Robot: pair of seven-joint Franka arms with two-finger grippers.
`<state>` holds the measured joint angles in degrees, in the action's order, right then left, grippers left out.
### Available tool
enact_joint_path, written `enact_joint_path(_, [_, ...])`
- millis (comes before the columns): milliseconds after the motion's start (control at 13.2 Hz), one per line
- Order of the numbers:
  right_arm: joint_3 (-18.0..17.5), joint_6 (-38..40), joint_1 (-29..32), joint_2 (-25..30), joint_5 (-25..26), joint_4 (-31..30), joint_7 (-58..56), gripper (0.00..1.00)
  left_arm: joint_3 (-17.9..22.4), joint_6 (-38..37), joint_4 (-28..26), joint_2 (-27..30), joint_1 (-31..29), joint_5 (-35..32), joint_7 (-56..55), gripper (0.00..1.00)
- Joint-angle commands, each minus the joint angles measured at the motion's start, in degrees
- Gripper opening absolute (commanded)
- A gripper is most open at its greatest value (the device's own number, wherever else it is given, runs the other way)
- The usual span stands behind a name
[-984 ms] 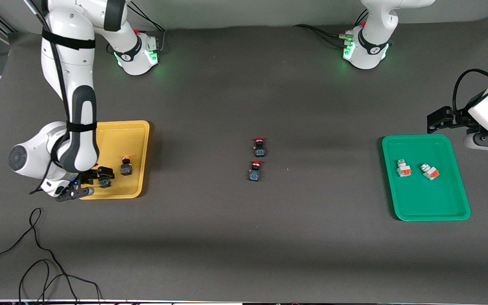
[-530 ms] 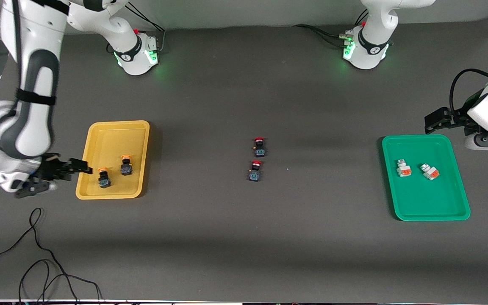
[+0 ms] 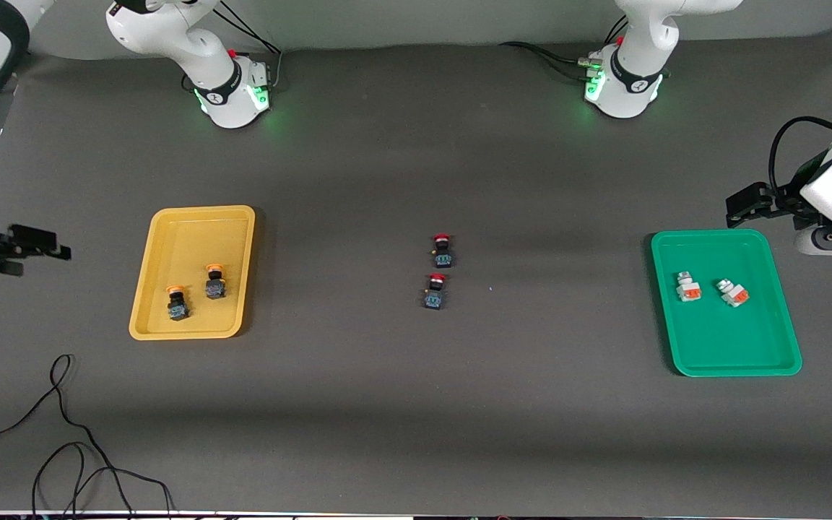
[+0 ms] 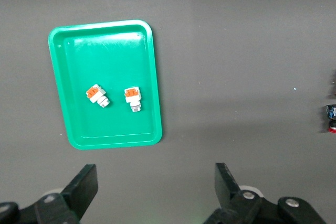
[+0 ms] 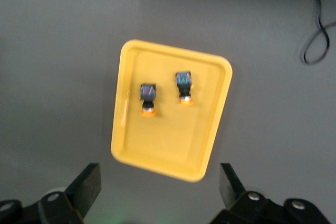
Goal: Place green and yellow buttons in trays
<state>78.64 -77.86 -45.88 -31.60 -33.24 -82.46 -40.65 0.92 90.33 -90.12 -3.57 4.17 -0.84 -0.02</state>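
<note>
Right claw (image 3: 33, 242) has withdrawn off yellow tray (image 3: 170, 332), spread, empty. Both orange-capped buttons (image 3: 178, 303) stay inside. Left claw (image 3: 748, 204) waits near green tray (image 3: 777, 361), spread. Task looks done.

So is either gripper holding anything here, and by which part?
Nothing is held. The left gripper and the right gripper are both open and empty.

A yellow tray (image 3: 170, 329) carries 2 orange-capped dark buttons (image 3: 178, 302); a green tray (image 3: 737, 361) carries 2 white-and-orange buttons (image 3: 687, 286); 2 red-capped buttons (image 3: 443, 250) dot the grey bench (image 3: 416, 404).
</note>
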Motion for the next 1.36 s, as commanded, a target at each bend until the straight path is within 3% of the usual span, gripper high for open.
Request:
enact_joint_path(0, [2.0,7.6,-0.4,-0.4,2.4,6.3,6.3,1.0,0.7,-1.4,0.5,0.8,0.8,-0.1,-0.9,0.99])
enact_joint_path(227, [1.7,12.4,-2.8,-0.4,3.4,12.5,18.2,1.0,0.7,-1.4,0.6,0.8,0.8,-0.2,-0.9,0.99])
enact_joint_path(378, [2.0,12.5,-7.5,-0.4,7.5,12.1,23.3,1.0,0.7,-1.6,0.5,1.0,0.8,-0.3,-0.9,0.99])
enact_joint_path(984, [0.6,12.5,-8.5,-0.2,5.5,12.5,38.4,1.0,0.7,-2.2,0.5,1.5,0.8,-0.3,-0.9,0.99])
enact_joint_path(1135, [-4.4,12.6,-5.1,1.4,5.3,13.0,42.8,1.0,0.7,-2.3,0.5,1.5,0.8,-0.4,-0.9,0.99])
enact_joint_path(1287, [-14.1,12.7,1.1,5.4,6.1,14.4,49.0,1.0,0.7,-2.2,0.5,1.5,0.8,-0.4,-0.9,0.99])
